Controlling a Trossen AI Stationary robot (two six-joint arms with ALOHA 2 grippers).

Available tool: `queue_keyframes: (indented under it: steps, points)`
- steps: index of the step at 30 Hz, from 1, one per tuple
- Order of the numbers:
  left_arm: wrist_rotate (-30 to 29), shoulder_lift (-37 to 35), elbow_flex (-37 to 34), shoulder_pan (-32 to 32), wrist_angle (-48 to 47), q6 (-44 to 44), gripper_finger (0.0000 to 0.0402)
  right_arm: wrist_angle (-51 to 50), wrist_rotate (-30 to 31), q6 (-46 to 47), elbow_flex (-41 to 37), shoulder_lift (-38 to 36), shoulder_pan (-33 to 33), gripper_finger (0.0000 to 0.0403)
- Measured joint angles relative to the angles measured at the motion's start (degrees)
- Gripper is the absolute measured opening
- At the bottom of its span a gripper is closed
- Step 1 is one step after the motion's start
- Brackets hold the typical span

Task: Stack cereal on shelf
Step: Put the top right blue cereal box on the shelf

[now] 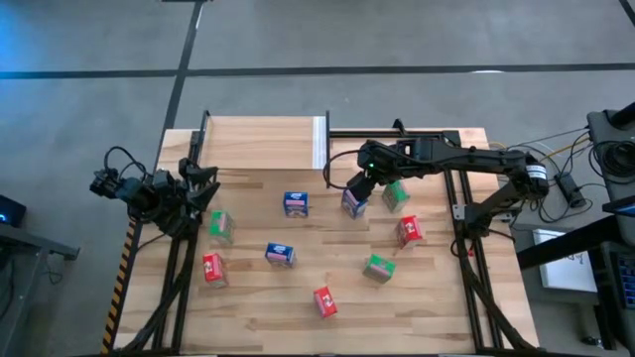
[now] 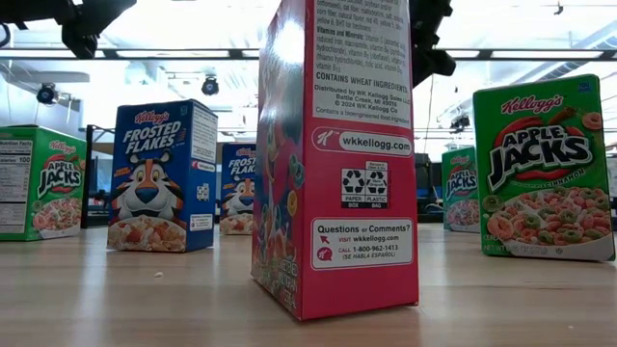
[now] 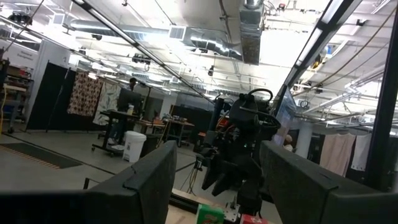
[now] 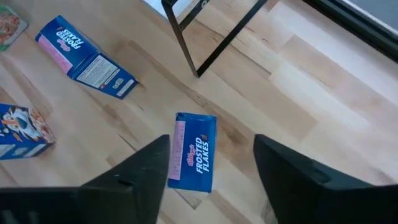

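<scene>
Hovering with jaws apart, your right gripper (image 4: pixel 211 180) sits over the small blue printed-cardboard cereal box (image 4: pixel 194 151) on the table near the light wooden shelf (image 1: pixel 263 142). Light, stiff, crushable: pinch its narrow sides gently.

The left gripper (image 1: pixel 203 183) waits open at the left edge.

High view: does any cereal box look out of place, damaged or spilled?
Nothing looks damaged or spilled. All nine boxes sit scattered on the tabletop, turned different ways; none is on the shelf yet.
</scene>
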Motion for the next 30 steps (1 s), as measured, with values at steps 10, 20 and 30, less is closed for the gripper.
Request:
queue_keyframes:
  steps: [10,20,30]
  points:
    - [0.0,0.0,0.0,0.0,0.0,0.0,0.0215,0.0,0.0,-0.1,-0.2,2.1,1.4,0.0262]
    - [0.0,0.1,0.0,0.0,0.0,0.0,0.0215,0.3,-0.3,-1.5,-0.2,7.9,1.8,0.0265]
    - [0.0,0.1,0.0,0.0,0.0,0.0,0.0215,0.4,-2.1,-1.5,-0.2,13.3,2.0,0.0268]
